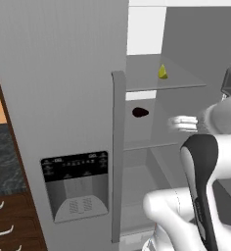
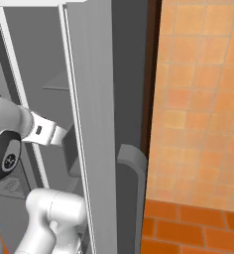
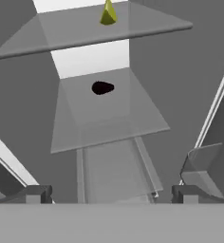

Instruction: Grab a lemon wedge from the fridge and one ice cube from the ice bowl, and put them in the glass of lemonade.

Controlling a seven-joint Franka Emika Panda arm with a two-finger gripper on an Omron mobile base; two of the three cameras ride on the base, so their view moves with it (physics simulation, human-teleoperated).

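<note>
So the claw (image 3: 109,193) is spread wide open with nothing in it, pointing straight into the open fridge (image 1: 63,98). Nearest in front of it is a clear lower shelf (image 3: 109,118), and that dark black oval lump (image 3: 102,88) sits toward the back of it. One shelf up and nearer the front is the lemon wedge (image 3: 107,14), tiny yellow-green thing standing pointy end up, well apart from the claw. From the left base view the wedge is on the upper shelf (image 1: 186,81), lump on the one below.

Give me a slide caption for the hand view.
Open end effector faces the fridge shelves: lemon wedge on the upper shelf, dark lump below.
</note>
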